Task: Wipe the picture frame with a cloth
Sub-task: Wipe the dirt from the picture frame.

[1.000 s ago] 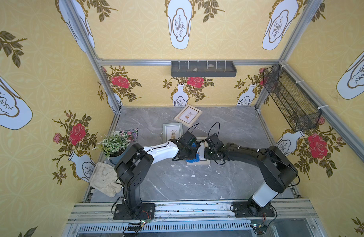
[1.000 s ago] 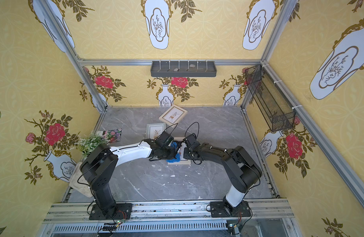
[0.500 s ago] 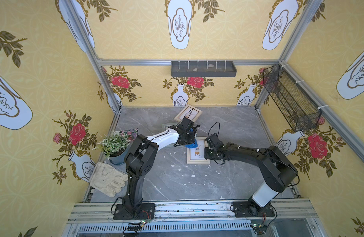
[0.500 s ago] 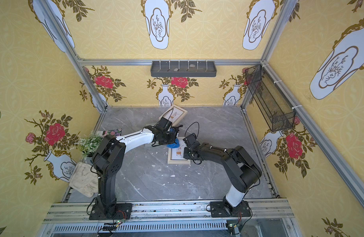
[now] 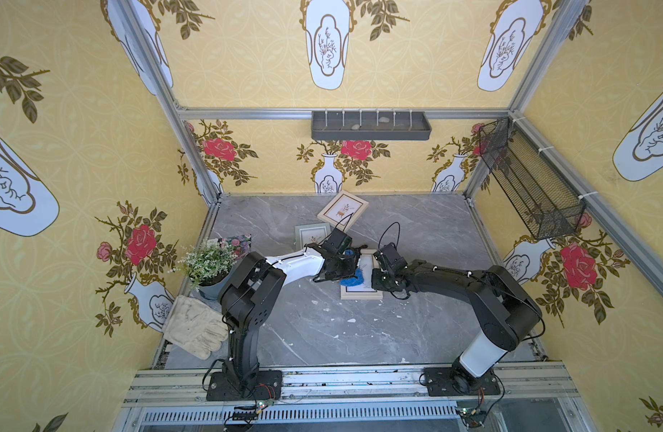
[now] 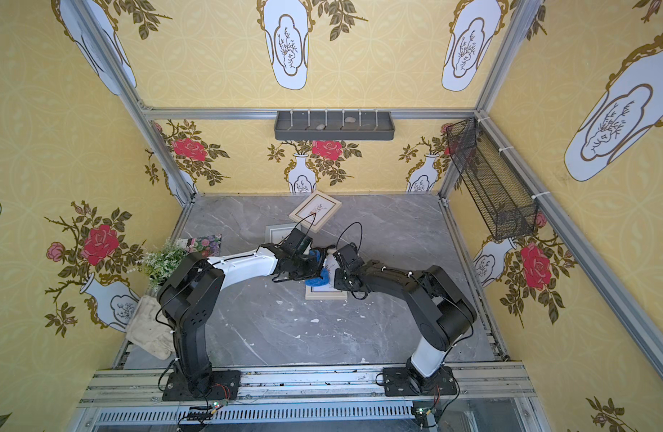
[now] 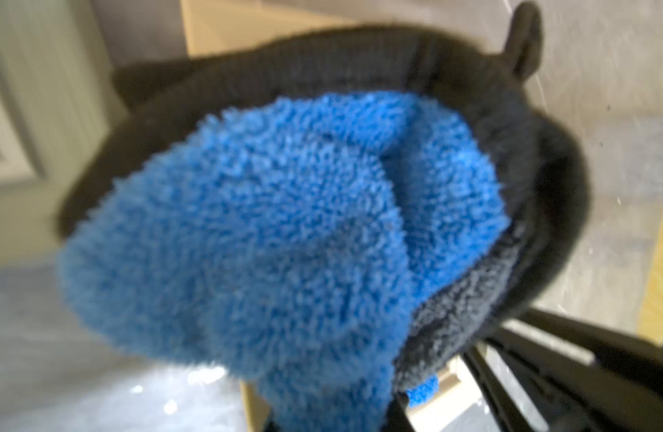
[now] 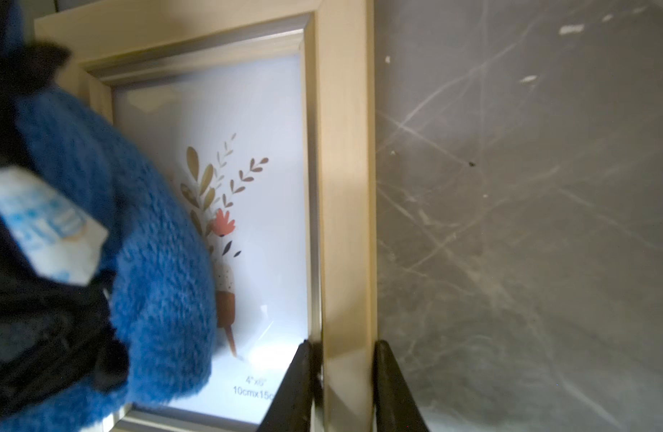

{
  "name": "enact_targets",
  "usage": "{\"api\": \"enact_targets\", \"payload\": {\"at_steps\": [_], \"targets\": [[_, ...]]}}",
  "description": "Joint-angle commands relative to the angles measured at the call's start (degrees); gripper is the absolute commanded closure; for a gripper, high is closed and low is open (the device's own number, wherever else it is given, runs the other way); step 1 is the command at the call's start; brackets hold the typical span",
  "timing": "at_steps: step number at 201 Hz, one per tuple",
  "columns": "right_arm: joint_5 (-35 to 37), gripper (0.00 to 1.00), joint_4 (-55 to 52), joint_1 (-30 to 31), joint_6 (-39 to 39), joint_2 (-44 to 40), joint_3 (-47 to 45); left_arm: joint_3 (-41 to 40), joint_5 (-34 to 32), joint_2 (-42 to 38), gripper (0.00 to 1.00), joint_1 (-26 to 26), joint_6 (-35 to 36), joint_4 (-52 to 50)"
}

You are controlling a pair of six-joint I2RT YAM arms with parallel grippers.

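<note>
Now left tool, clenched on the cloth, is back from the far end, cloth pressed on the near-left part of the picture frame, which lies flat mid-table. Right tool stays clamped on the frame's right rail. Looks like a return stroke, so wiping is underway, not done.

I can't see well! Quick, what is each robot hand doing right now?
Left gripper: closed, holding the blue cloth.
Right gripper: closed on the edge of the picture frame.

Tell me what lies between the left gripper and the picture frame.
The blue cloth, held by the left gripper over the picture frame, seen in the right wrist view.
</note>
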Motion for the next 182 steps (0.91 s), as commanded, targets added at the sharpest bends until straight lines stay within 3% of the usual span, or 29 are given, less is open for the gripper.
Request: {"api": "enact_targets", "payload": {"at_steps": [1,33,73,96,142,182], "targets": [[2.42,0.89,-7.37,0.24,1.24,0.9,-0.56,2.5,2.0,1.22,1.0,-2.87,-1.61,-2.36],[2.36,0.89,-6.76,0.68,1.54,1.48,-0.41,1.73,4.44,1.84,1.0,-5.57,-3.61,-1.1],[2.93,0.89,-7.26,0.52,0.99,1.67,-0.35,-11.54,-0.5,-6.8,1.0,-0.12,-3.46,-1.45],[3.13,0.89,-7.16,0.22,0.86,1.22,-0.9,-14.72,-5.08,-12.0,1.0,0.78,-1.64,-4.63],[3.05,0.89,-6.91,0.39,1.26,1.31,-0.56,-5.09,-2.4,-4.13,1.0,-5.21,-2.65,-3.89],[2.9,0.89,-7.12,1.55,1.25,1.88,0.32,-1.04,-2.48,-0.7,1.0,-4.6,-2.1,-4.44]]}}
